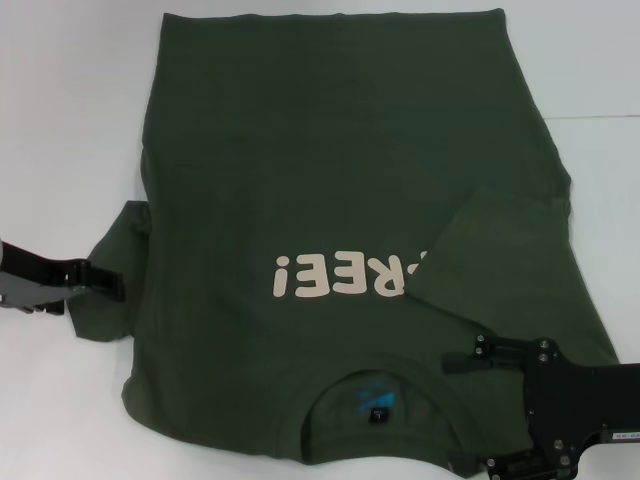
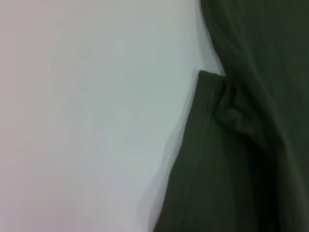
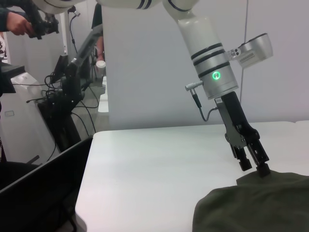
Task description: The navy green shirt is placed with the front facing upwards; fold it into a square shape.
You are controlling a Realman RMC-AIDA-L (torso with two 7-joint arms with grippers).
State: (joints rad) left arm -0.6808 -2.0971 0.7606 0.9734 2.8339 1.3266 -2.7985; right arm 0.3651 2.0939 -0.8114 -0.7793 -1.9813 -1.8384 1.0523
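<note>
On the white counter the shirt lies; left gripper is open at its sleeve at the left edge, right gripper's fingers wide by the collar.

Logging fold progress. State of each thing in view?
shirt: front up, lettering showing, right sleeve folded in over the chest, left sleeve partly tucked under the body.
left hand: at the left sleeve's edge, fingertips down on the cloth in the right wrist view.
right hand: over the shirt's right shoulder, next to the collar.
table: white, shirt spread on it.
</note>
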